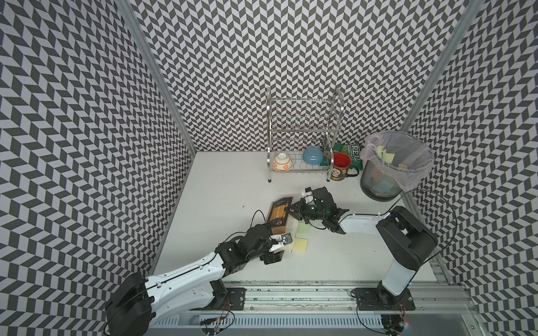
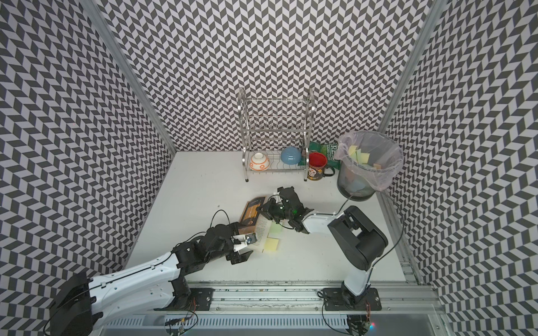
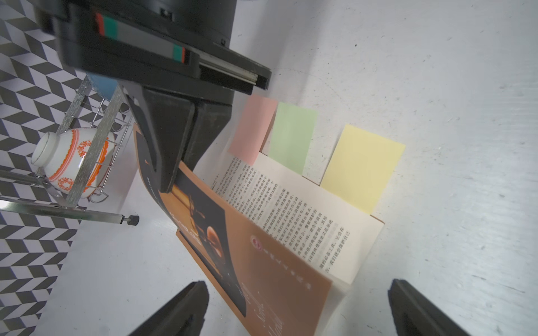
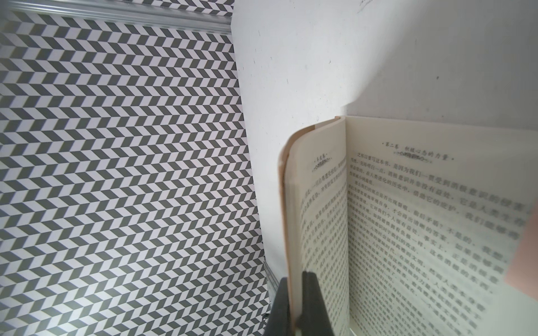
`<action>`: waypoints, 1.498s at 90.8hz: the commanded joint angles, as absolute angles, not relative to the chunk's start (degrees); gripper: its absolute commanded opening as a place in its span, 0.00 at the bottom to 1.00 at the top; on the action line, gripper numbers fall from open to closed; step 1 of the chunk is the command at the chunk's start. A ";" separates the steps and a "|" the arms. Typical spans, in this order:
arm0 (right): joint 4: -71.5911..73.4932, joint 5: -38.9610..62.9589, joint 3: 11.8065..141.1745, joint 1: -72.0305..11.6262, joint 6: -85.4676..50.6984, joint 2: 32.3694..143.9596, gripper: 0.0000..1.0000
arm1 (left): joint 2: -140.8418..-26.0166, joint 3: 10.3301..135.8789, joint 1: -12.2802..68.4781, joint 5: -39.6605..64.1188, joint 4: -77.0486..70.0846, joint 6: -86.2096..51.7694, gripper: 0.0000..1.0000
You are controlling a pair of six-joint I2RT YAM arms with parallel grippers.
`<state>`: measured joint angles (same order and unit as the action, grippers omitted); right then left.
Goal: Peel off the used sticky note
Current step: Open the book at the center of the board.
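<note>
The book [image 1: 279, 210] lies open near the middle of the tabletop [image 1: 227, 189], a little toward its front edge. The right gripper [image 4: 295, 277] is clamped on the lifted cover and a few leaves, holding them up off the printed page. Three sticky notes are stuck in a row along that page's outer edge. Their free parts reach out over the tabletop toward its right edge, away from the spine. The pink note [image 3: 253, 128] is farthest back, almost under the right gripper. The green note [image 3: 292, 138] is in the middle, and the yellow note [image 3: 361, 168] is nearest the front edge. No writing shows on any of them, so I cannot tell which is the used one. The left gripper [image 3: 298, 283] hovers with its jaws spread wide and holds nothing. It is at the book's front end, and the lower corner of the cover lies between its fingers. The row of notes runs straight ahead of those jaws, with the yellow one closest, just beside the gripper in both top views. Since the right arm is busy holding the book open, the left gripper probably has to take over the cover, and the peel falls to the right arm. It would have to let go of the cover and close on a note's free edge, not on the page itself. The bin [image 1: 378, 186] in the far right corner already holds several notes.
</note>
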<state>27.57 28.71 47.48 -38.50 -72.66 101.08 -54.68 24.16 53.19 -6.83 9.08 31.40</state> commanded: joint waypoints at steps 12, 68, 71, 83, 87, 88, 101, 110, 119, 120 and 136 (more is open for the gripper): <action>34.79 27.97 48.21 -38.99 -75.31 102.08 0.00 | -57.17 22.85 54.30 -14.69 0.95 29.81 1.00; 35.31 27.86 48.23 -39.02 -74.94 102.81 0.00 | -55.62 22.29 54.49 -16.35 1.41 27.80 0.51; 35.13 27.87 48.25 -39.02 -74.78 102.75 0.00 | -55.59 22.32 54.49 -16.37 1.56 27.85 0.46; 33.49 27.50 48.87 -39.02 -73.40 102.32 0.03 | -55.81 22.49 54.49 -16.36 1.74 27.73 0.22; 32.35 27.11 49.26 -39.02 -72.45 102.04 0.06 | -55.88 22.69 54.49 -16.35 1.86 27.50 0.13; 32.09 27.05 49.37 -39.02 -72.26 101.99 0.07 | -55.89 22.73 54.49 -16.35 1.89 27.46 0.11; 24.73 25.13 51.63 -38.71 -66.55 100.55 0.25 | -56.25 23.22 54.41 -16.94 2.25 26.16 0.00; 20.03 25.49 52.50 -36.95 -62.79 99.40 0.32 | -56.73 24.67 54.36 -16.79 3.31 24.78 0.00; 19.53 27.28 50.47 -34.12 -60.89 96.52 0.44 | -57.19 25.61 53.50 -15.23 3.76 23.60 0.00; 19.43 27.39 50.15 -33.76 -60.68 96.16 0.47 | -57.25 25.73 53.34 -14.95 3.81 23.45 0.00; 17.87 29.75 44.27 -28.32 -56.43 89.91 0.58 | -57.38 26.30 51.41 -13.37 4.05 22.09 0.00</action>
<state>18.15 27.57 47.42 -31.48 -61.34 94.85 -57.36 24.58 52.42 -15.59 2.90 24.14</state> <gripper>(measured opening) 0.572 0.058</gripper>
